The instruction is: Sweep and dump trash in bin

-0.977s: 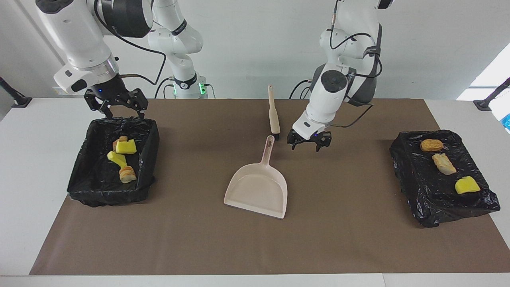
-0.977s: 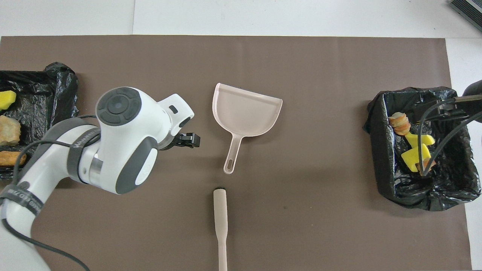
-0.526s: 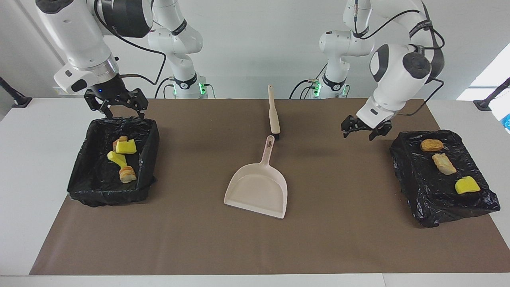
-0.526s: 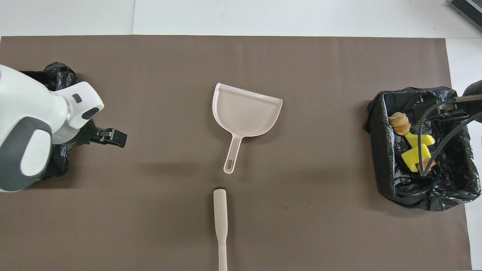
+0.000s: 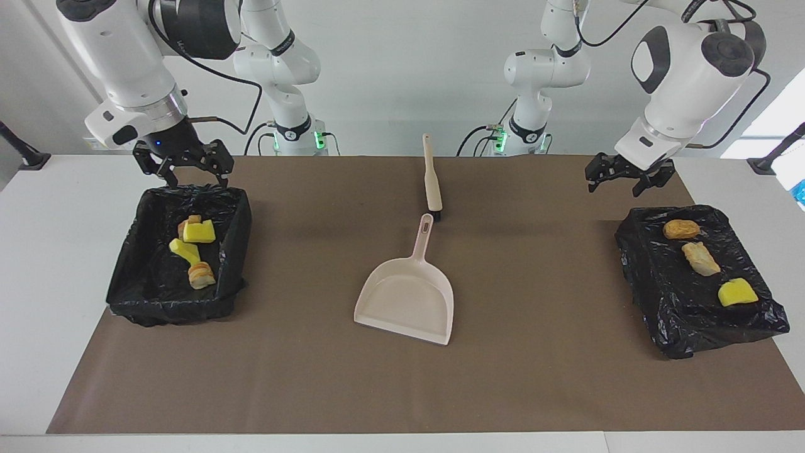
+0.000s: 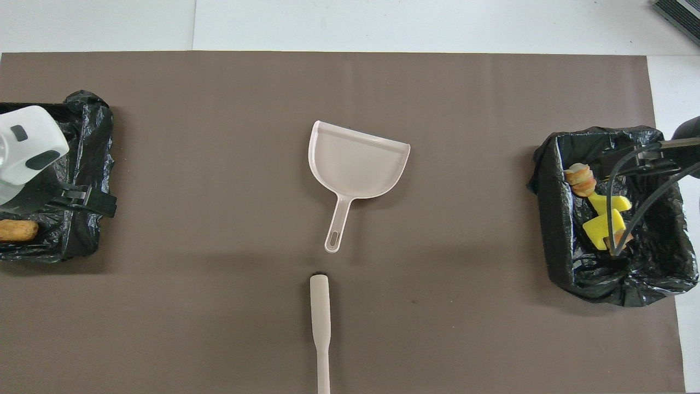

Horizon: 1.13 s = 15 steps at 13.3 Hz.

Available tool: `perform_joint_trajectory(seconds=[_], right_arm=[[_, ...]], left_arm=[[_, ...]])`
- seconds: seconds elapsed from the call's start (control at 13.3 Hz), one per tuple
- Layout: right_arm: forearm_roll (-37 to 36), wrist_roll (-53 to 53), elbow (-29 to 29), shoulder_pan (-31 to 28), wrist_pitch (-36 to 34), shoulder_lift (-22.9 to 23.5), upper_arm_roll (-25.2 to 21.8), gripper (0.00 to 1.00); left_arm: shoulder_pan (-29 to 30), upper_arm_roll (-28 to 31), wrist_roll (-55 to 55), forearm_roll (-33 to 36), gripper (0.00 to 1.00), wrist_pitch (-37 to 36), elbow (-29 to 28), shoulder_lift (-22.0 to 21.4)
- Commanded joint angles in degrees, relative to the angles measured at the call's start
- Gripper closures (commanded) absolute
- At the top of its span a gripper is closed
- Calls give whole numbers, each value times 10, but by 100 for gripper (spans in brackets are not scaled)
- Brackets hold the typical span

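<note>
Some of the trash (image 5: pixel 194 247) is lying in the black bin (image 5: pixel 126 283) at my right arm's end of the table. Three more pieces (image 5: pixel 700 259), one orange-brown, one tan and one yellow, are sitting on top of a crinkly black bag (image 5: pixel 666 302) at my left arm's end. I think something flat is hiding under that bag, but I cannot tell for sure.

Here is what I am worrying about. The bag is loose and slippery, so if I am pushing or grabbing at those three pieces, the bag may be sliding along with them, and a piece may be rolling off onto the brown mat (image 5: pixel 541 377). The dustpan (image 5: pixel 405 296) and the brush (image 5: pixel 431 179) are lying in the middle of the mat (nobody is holding them). The tip of the dustpan's handle is just beside the brush's dark end, so reaching for one may be bumping the other crooked.

My left gripper (image 5: pixel 629 175) is hanging in the air over the mat, near the bag's edge that is closest to the dustpan, with its fingers apart and nothing between them. My right gripper (image 5: pixel 182 165) is waiting high above the bin's rim, fingers apart too and holding nothing. Going down there may be snagging the bin's bag.
</note>
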Motion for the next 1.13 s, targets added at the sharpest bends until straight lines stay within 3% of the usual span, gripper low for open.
perform_joint_trajectory(seconds=[0.0, 0.3, 0.45, 0.68, 1.05], right_arm=[[-6, -4, 7, 0, -10, 2, 1, 0], [-6, -4, 8, 0, -10, 2, 1, 0], [-6, -4, 8, -1, -10, 2, 1, 0], [-5, -4, 7, 0, -10, 2, 1, 0], [-6, -5, 7, 0, -10, 2, 1, 0]], left_arm=[[6, 10, -1, 10, 0, -61, 59, 2], [6, 11, -14, 8, 0, -83, 75, -19], [18, 12, -36, 1, 0, -55, 44, -40], [16, 8, -41, -5, 0, -49, 75, -35], [15, 4, -43, -26, 0, -47, 76, -37]])
